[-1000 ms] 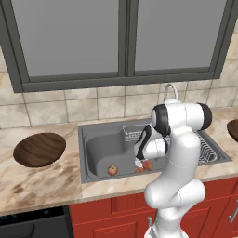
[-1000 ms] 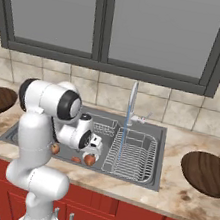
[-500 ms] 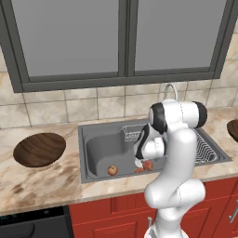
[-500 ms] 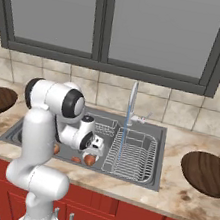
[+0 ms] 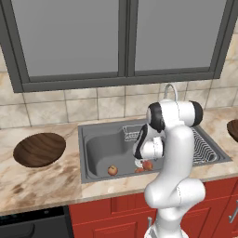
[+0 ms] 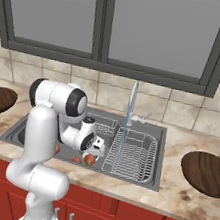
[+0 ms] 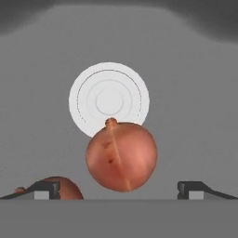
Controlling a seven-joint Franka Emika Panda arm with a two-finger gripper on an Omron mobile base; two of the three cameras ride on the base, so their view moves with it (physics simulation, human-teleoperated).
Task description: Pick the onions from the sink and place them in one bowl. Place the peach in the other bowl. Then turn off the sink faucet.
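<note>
Gripper [image 7: 119,188] sits low in the sink [image 5: 100,148], jaws spread wide with nothing between them. The larger onion [image 7: 122,155] is centred in the gap in the hand view, just ahead of the fingertips [image 7: 191,188], partly overlapping the white drain [image 7: 109,100] behind it. Looks like a lined-up pre-grasp: wide opening to clear the bulb's girth, approach from above because the basin walls block a side entry.

Second, smaller onion [image 7: 58,187] is tucked beside the left fingertip at the frame bottom, near the first one. Risk, as I read it: closing could nudge it or catch it with the finger.

In the left base view another round orange fruit [image 5: 112,170] lies apart on the basin floor, probably the peach, too small to be sure. The pair by the gripper shows as reddish blobs [image 5: 145,166].

Bowls are on the desk either side of the sink: one bowl [image 5: 39,149] to the left, the other bowl [image 6: 207,172] to the right, both well apart from the basin, so each carry is a long swing.

Sink faucet [image 6: 132,103] has water running down onto the wire rack [image 6: 132,154]; shutoff not yet done.

Judgement: first pick in progress, nothing delivered.
</note>
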